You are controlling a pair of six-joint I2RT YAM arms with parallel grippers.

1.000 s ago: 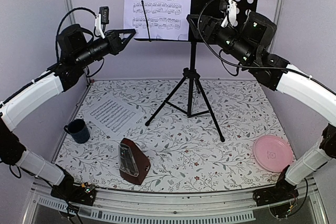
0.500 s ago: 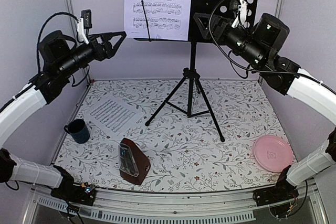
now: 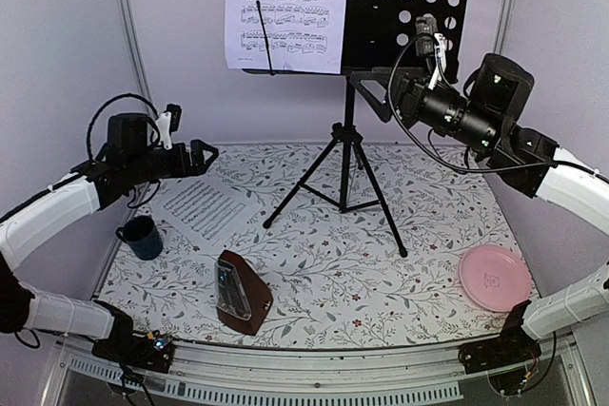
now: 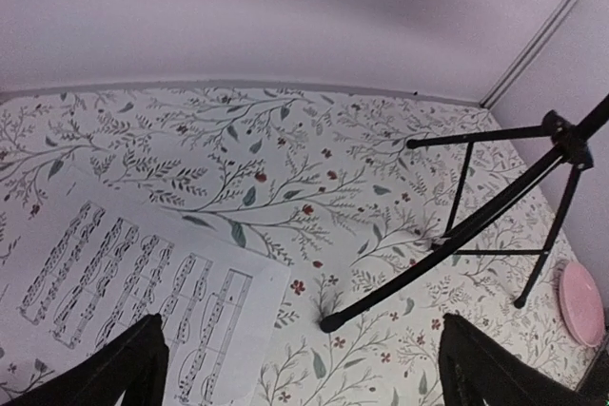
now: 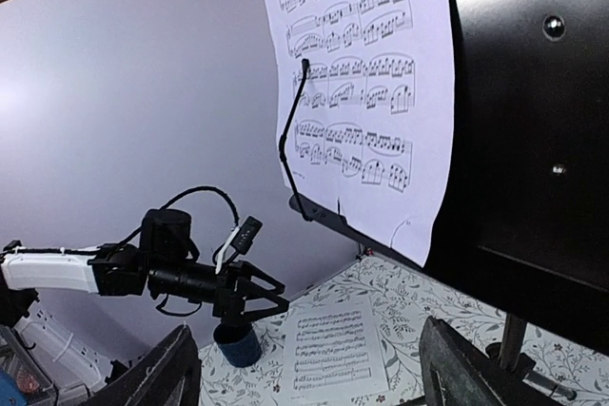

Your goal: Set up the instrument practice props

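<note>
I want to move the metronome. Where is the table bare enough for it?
Widest bare patch: front centre, between the metronome and the plate, this side of the stand. Another lies right of the stand, behind the plate. The left is crowded: sheet, mug, metronome.

Black stand; pink plate

I'm looking into a robot test booth, a lab cell rather than anyone's home: plain pale lilac wall panels close in the back and both sides, slim aluminium corner posts frame them, and the floral-printed tabletop ends at its near edge in a grooved aluminium rail with two white-shelled robot arms bolted to it
</note>
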